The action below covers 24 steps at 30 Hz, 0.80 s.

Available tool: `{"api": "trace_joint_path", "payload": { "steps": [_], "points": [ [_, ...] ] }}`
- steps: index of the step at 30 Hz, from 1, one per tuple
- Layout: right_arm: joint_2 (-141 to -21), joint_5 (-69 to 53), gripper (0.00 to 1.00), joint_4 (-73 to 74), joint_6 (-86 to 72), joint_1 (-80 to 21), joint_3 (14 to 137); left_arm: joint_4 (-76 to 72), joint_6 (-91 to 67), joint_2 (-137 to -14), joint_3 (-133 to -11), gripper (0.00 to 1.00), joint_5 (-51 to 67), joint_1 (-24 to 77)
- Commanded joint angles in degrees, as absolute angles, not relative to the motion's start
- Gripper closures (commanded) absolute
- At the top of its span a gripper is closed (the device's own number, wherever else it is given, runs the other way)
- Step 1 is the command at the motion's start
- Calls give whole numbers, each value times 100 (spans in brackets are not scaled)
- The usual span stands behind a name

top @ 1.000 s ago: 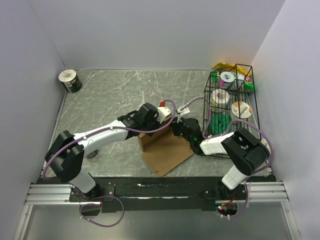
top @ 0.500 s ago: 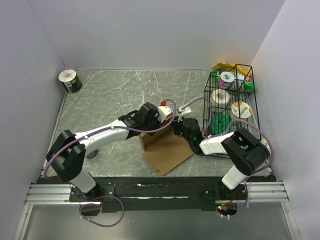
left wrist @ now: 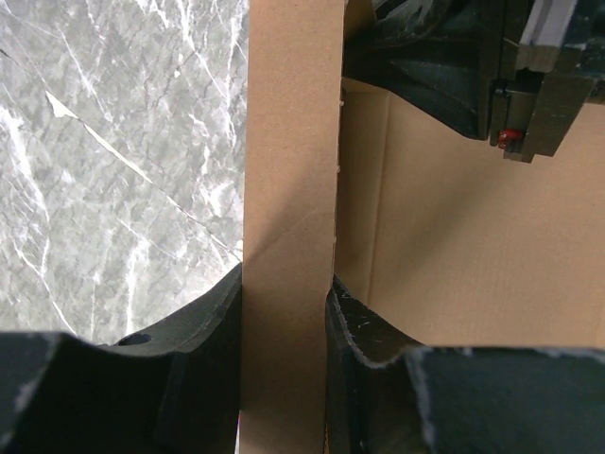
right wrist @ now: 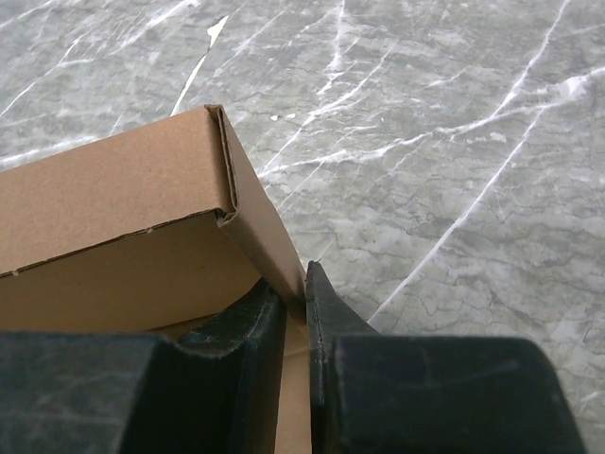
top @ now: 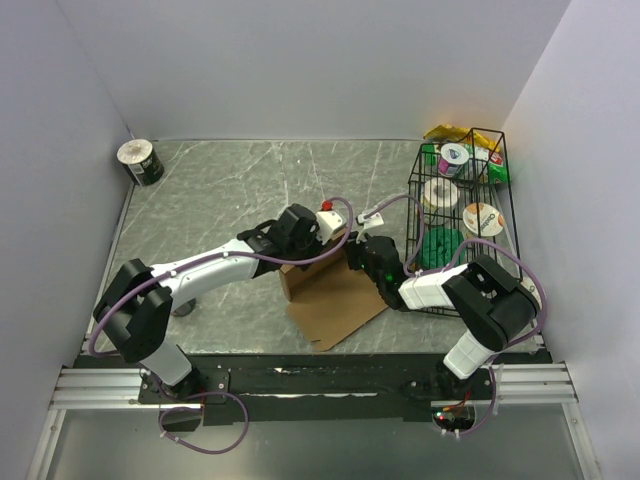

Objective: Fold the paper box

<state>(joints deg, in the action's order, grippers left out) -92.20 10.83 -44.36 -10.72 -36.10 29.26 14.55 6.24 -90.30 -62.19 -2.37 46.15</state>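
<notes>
Top view: paper box (top: 335, 300) lies part-folded on the marble table (top: 230, 190), flat panel toward the arm bases and a raised wall at the far side. The left gripper (top: 300, 262) is on the far-left end of that wall and the right gripper (top: 357, 264) is on the far-right end; fingertips are mostly hidden under the wrists here. Black wire basket (top: 512, 215) sits just beyond and partly under the right arm, and a dark roll (top: 140, 162) is well apart in the far-left corner. Left wrist view: an upright cardboard wall of the paper box (left wrist: 288, 170) runs straight up between the fingers (left wrist: 213, 326). The left gripper (left wrist: 286, 317) is clamped on it with both pads touching, bare table (left wrist: 113, 142) is left of the fingers, the box's inside panel is right of them, and the right gripper (left wrist: 473, 76) is beyond. Right wrist view: the right gripper (right wrist: 295, 303) is nearly closed, its fingers (right wrist: 253, 331) pinching the thin side wall of the paper box (right wrist: 123, 199) just below the folded corner; the box body is left of the fingers, bare table (right wrist: 425, 142) right and ahead.
</notes>
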Motion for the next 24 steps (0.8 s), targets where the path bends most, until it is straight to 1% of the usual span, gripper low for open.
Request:
{"api": "trace_joint_path", "payload": {
  "steps": [1, 3, 4, 6, 7, 8, 9, 16, 17, 21, 24],
  "points": [
    [-9062, 1196, 91, -4457, -1221, -3445, 2962, 2039, 387, -9097, -6433, 77, -62, 4474],
    [-8983, 1169, 90, -4081, -1344, -3445, 2988, 2065, 299, -9071, -6495, 54, -53, 4430],
    [-8913, 1160, 91, -3922, -1362, -3445, 3006, 2057, 273, -9036, -6495, 35, -44, 4386],
    [-8833, 1108, 93, -3631, -1423, -3454, 3084, 2022, 220, -8913, -6495, 17, 34, 4351],
    [-8755, 1090, 94, -3282, -1441, -3454, 3111, 2021, 211, -8869, -6495, 5, 113, 4324],
    [-8710, 1029, 94, -3130, -1459, -3445, 3164, 2004, 202, -8825, -6486, 1, 184, 4316],
    [-8666, 985, 94, -2955, -1459, -3454, 3199, 1960, 202, -8694, -6469, 4, 245, 4298],
    [-8385, 546, 97, -847, -1564, -3454, 3866, 1662, 53, -7859, -6372, 4, 729, 3973],
    [-8376, 501, 98, -348, -1582, -3437, 4059, 1592, 35, -7579, -6363, 4, 912, 3903],
    [-8376, 97, 98, 815, -1503, -3437, 4525, 1266, -246, -6892, -6258, 4, 1669, 3403],
    [-8630, -237, 96, 1738, -1406, -3437, 5044, 1082, -465, -6426, -6144, 4, 2177, 3060]
  ]
}}
